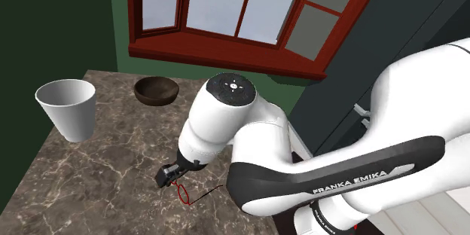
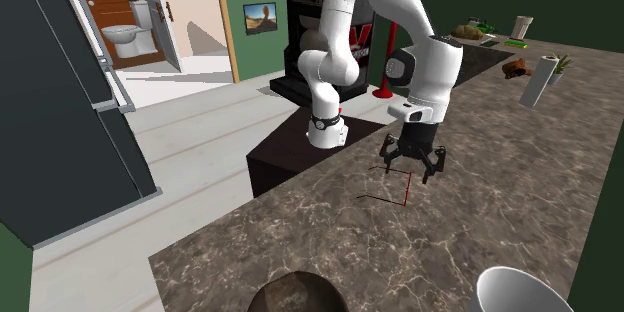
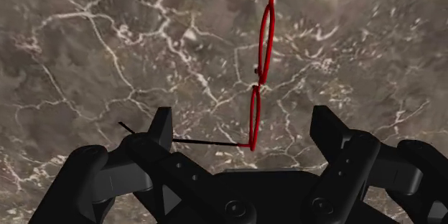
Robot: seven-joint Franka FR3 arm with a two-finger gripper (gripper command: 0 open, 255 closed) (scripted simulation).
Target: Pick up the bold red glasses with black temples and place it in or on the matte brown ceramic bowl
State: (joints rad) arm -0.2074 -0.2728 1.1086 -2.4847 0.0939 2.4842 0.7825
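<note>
Glasses (image 3: 260,72): on the marbled counter (image 3: 86,79) just below the gripper, not held; the red front stands on edge and runs straight out from the gap between the fingers, and both black temples go off to 1 side.
Gripper (image 3: 244,126): 2 fingers spread wide, nothing between them touched, hovering low over the near end of the front.
Near temple: passes close by 1 fingertip (image 3: 161,120).
Step in hand: judged to be the last descent before the pinch.
Doing it well: keep the wrist as it is, since the closing line already crosses the thin front. Shift forward towards the bridge, so the frame hangs level. Go down until the pads bracket the rim, then close gently.
Risk: a finger landing on the near temple may skid the frame aside.
Bowl (image 1: 157,90): dark brown, well apart from the gripper, across the counter.
</note>
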